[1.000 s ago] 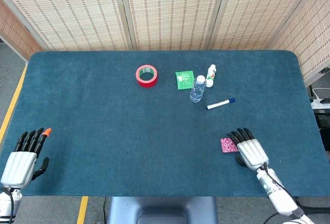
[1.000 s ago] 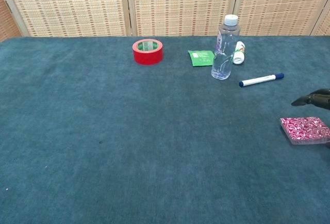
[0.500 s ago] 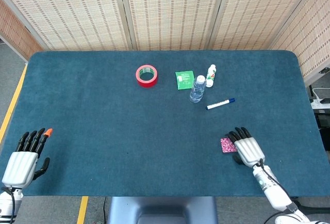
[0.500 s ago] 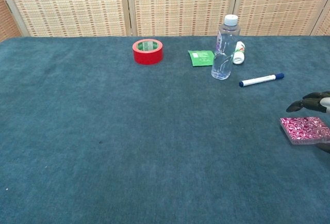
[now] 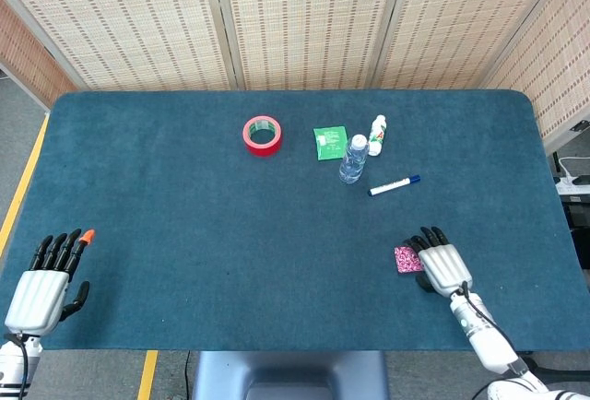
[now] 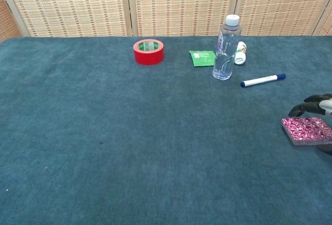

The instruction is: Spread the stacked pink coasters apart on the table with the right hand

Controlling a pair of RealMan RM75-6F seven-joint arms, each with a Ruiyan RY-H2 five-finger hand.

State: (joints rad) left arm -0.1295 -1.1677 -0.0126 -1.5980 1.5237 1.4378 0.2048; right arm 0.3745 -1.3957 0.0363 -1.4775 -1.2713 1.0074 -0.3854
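in the head view the right robot hand (image 5: 442, 266) lies flat, fingers apart and gripping nothing, over the right side of the pink coasters (image 5: 407, 259) near the front right of the surface (image 5: 184, 225) — placed, i judge, to grasp them between thumb and fingers. the left robot hand (image 5: 41, 289) idles open at the front left edge.

in the chest view the coasters (image 6: 306, 130) sit as one stack, dark fingertips (image 6: 303, 108) just behind it. the bottle (image 6: 226, 48) looks nearly empty — contents unclear.
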